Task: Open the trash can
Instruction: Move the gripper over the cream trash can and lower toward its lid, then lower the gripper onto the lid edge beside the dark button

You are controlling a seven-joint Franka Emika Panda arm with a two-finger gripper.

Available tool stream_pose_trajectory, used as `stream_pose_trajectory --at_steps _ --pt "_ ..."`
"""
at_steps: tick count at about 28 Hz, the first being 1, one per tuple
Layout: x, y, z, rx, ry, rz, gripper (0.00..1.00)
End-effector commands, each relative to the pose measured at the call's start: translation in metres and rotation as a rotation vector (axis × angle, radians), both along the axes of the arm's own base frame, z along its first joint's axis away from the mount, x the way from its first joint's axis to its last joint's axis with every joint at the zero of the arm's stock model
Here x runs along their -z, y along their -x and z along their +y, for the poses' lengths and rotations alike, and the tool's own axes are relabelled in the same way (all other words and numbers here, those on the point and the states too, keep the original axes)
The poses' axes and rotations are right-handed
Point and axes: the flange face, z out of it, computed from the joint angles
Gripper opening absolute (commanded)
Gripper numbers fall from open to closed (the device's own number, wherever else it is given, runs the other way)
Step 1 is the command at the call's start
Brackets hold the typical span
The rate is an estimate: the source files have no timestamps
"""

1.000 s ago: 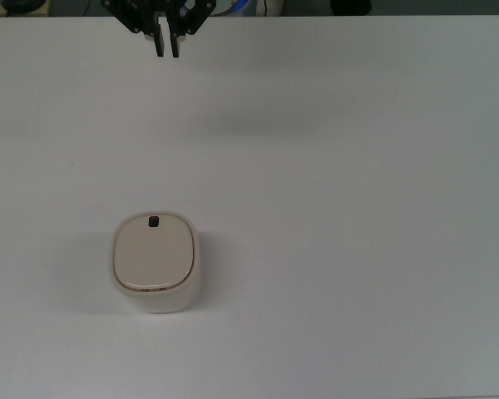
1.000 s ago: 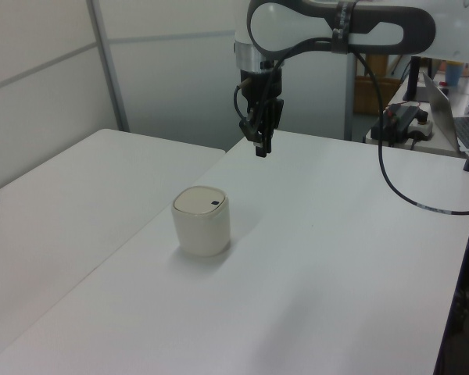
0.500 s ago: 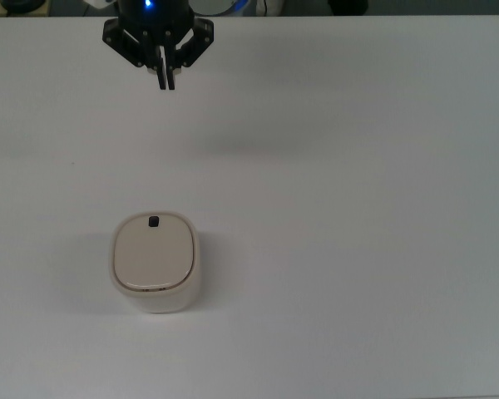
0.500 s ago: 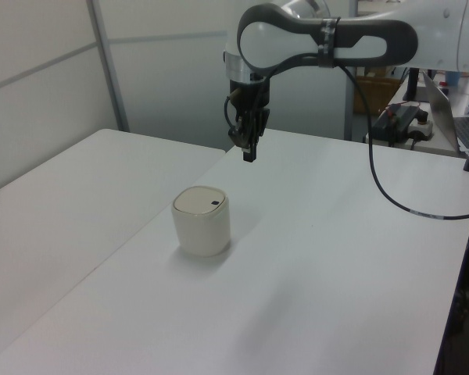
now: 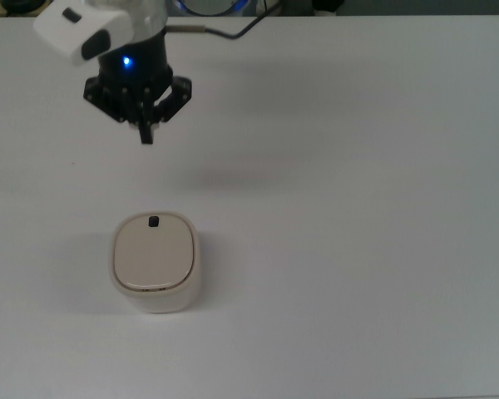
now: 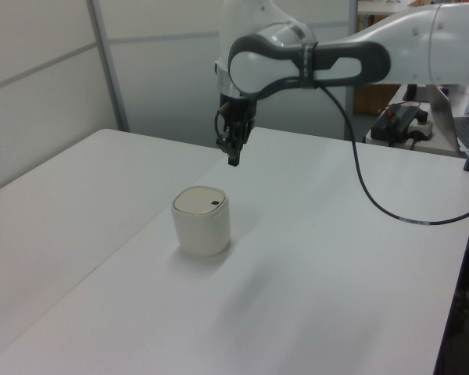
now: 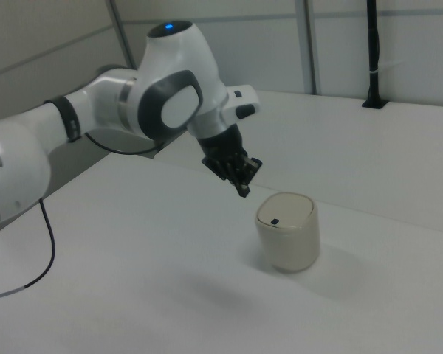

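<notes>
1. Jaws pressed together and empty: your gripper holds nothing, its fingers meeting in a single narrow tip that points down.
2. You find the trash can upright on the white table, toward the top view's left and nearer than the gripper, which hangs in the air well clear of it.
3. Its beige lid lies flat and shut, so you are in the approach step.
4. Your next move likely calls for bringing the tip over the small black button at the lid's far rim, then pressing straight down.
</notes>
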Motion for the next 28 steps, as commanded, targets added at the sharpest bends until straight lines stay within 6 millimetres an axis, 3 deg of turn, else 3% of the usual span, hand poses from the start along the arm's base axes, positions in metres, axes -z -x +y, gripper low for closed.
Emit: stream_pose_trajectory --at_steps 1,11,16,28 --pt "0.021 -0.014 -0.018 -0.004 0.009 -0.035 0.00" --pt "0.049 -0.033 -0.025 -0.002 0.014 -0.085 0.00" --pt "0.076 -0.043 -0.025 -0.004 0.016 -0.076 0.00" --pt "0.113 -0.055 -0.015 -0.019 0.010 -0.052 0.00"
